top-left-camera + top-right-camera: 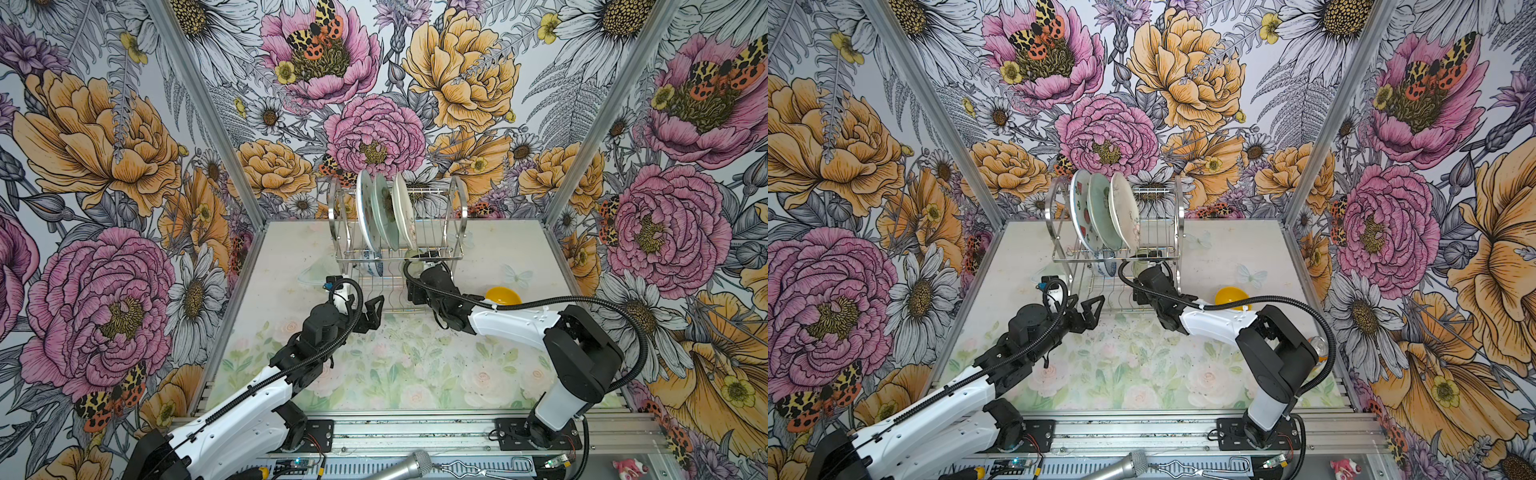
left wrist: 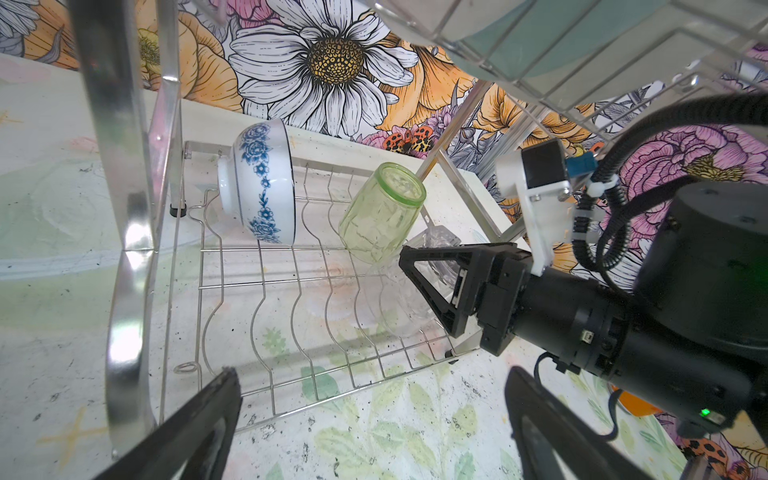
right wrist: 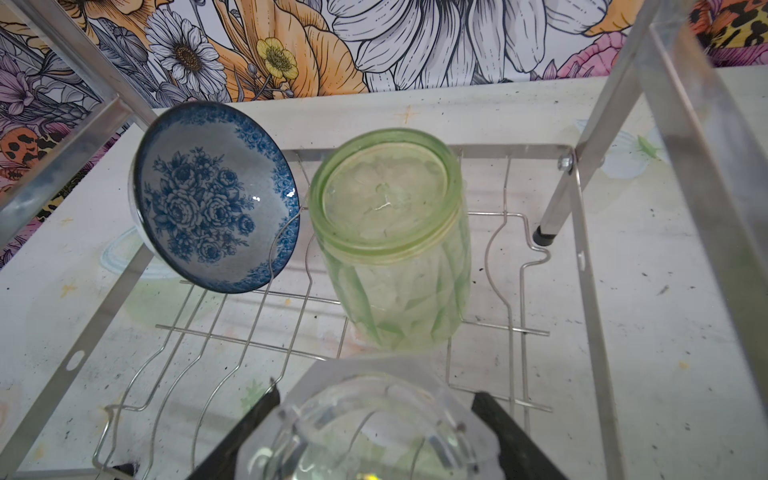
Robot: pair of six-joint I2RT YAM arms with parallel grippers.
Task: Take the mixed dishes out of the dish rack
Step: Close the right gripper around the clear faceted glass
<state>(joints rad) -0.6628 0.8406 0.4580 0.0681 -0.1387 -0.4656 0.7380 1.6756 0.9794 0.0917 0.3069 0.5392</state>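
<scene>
The dish rack (image 1: 457, 199) stands at the back of the table. Its upper tier holds three upright plates: watermelon-print (image 1: 365, 208), pale green (image 1: 384, 208) and cream (image 1: 404, 208). On the lower tier a blue-and-white bowl (image 3: 212, 199) leans on edge beside a green tumbler (image 3: 395, 241) standing upside down. My right gripper (image 3: 376, 399) reaches under the upper tier, its fingers against both sides of the clear glass (image 3: 374, 432). My left gripper (image 1: 372, 313) hangs open and empty before the rack's front edge. A yellow bowl (image 1: 503, 296) sits on the table to the rack's right.
An orange soda can (image 1: 1323, 347) stands near the right wall behind the right arm. The rack's arched side frame (image 2: 124, 208) is close beside my left gripper. A microphone (image 1: 399, 465) and tools lie on the rail below the table's front edge.
</scene>
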